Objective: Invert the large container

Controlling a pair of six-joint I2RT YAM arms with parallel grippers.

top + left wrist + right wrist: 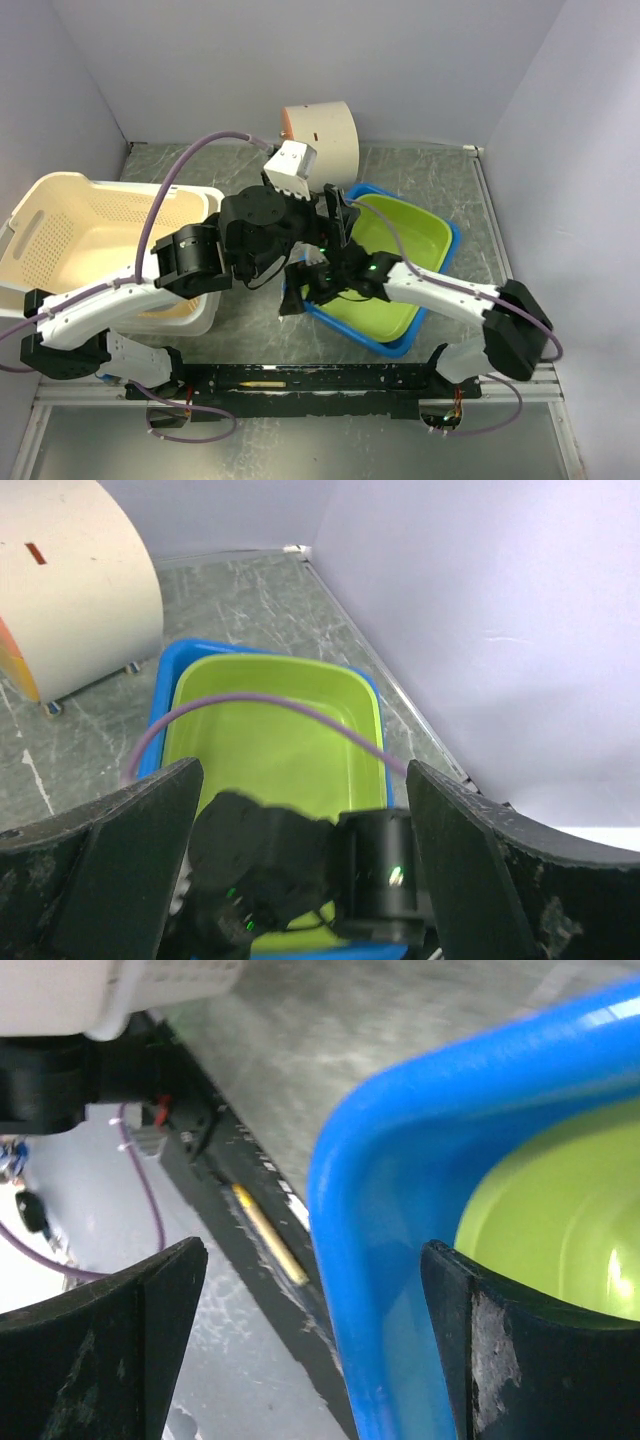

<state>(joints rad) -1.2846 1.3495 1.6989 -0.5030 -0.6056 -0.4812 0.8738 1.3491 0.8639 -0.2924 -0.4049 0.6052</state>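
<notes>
Blue container point(386, 348): upright on the surface point(420, 170), right of centre, with a green tub point(400, 235) nested inside.
Left gripper point(302, 770): jaws spread wide, empty, above the green tub.
Right gripper point(312, 1252): jaws spread wide, straddling the blue container's near-left corner rim; contact cannot be determined.

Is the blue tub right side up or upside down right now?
Right side up: the blue tub opens upward, with the green tub nested inside it.
</notes>
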